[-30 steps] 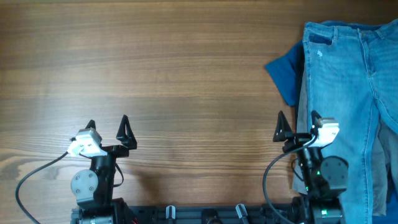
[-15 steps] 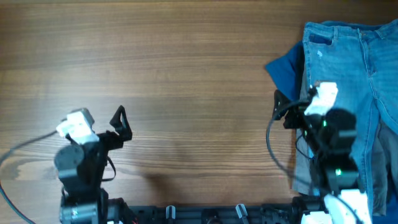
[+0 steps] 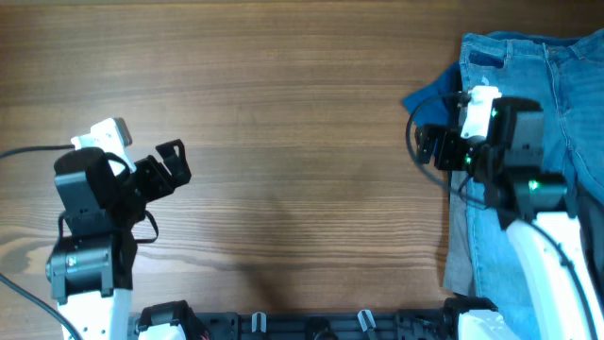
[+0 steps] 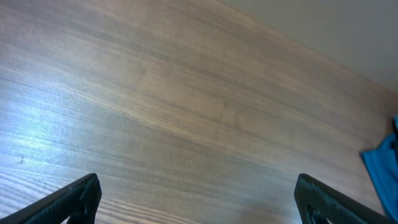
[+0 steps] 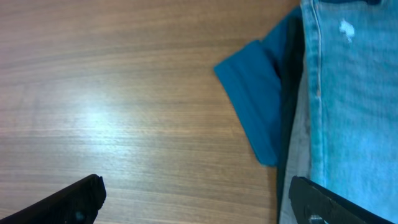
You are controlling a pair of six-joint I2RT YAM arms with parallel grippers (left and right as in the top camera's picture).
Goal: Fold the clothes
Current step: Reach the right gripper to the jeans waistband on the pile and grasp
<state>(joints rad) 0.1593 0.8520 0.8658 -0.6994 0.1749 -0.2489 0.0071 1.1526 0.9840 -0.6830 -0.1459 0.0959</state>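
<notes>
Folding looks not yet begun. The left gripper [image 3: 175, 162] hangs wide open and empty over bare table [image 3: 283, 113], with the clothes well off to its right. The right gripper [image 3: 432, 147], also open and empty, hovers at the pile's edge. The dark blue garment [image 3: 429, 99] is just ahead of it, and the unfolded jeans [image 3: 566, 94] lie to its right over a grey garment [image 3: 460, 247].

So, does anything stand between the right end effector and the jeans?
Nothing visible does. The right end effector, open, hangs over the left edge of the jeans, where a blue garment pokes out from under them. The wrist view shows only table, that garment and denim below.
</notes>
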